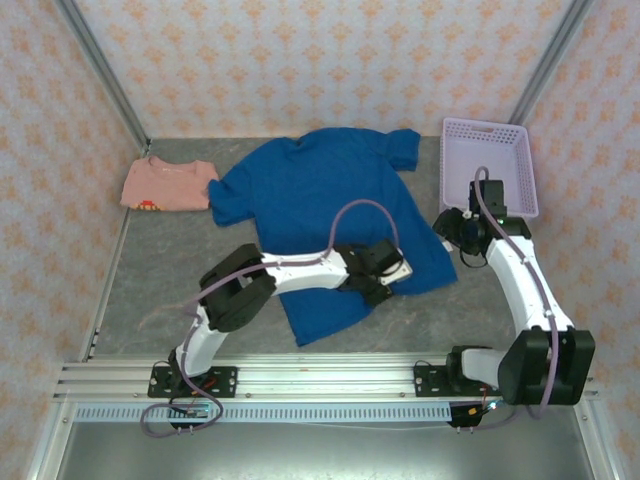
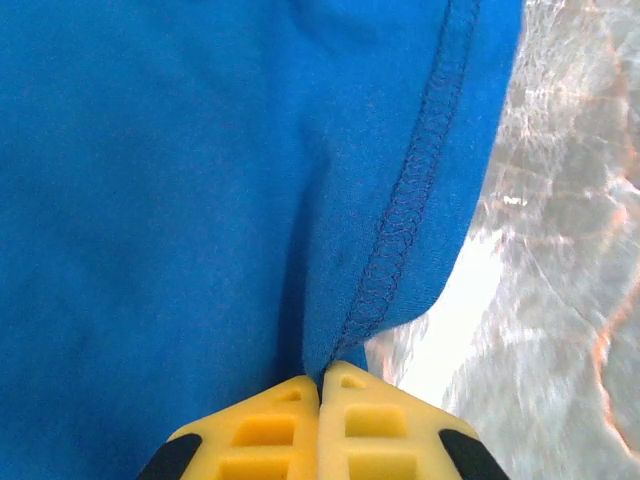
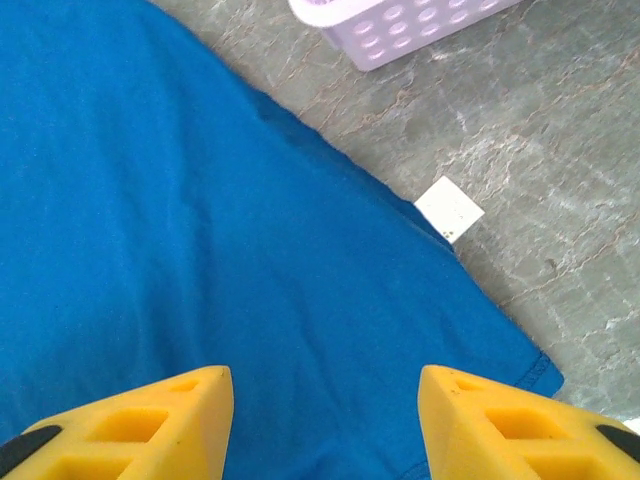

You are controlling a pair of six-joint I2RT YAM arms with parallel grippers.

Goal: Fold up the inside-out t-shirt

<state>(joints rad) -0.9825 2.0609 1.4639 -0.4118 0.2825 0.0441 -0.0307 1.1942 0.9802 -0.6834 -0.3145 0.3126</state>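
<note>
Starting the fold, the left end effector is clenching the hem of the blue t-shirt while the right end effector is hovering released above it; lifting the hem probably comes next.

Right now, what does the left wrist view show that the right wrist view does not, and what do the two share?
Left wrist view: the left tool, shut, pinching a fold of the inside-out t-shirt beside its stitched hem.
Right wrist view: the right tool, open above flat cloth, a corner of the lavender basket, and a small white square at the shirt's edge.
Shared: the blue shirt and the grey marbled table.
</note>
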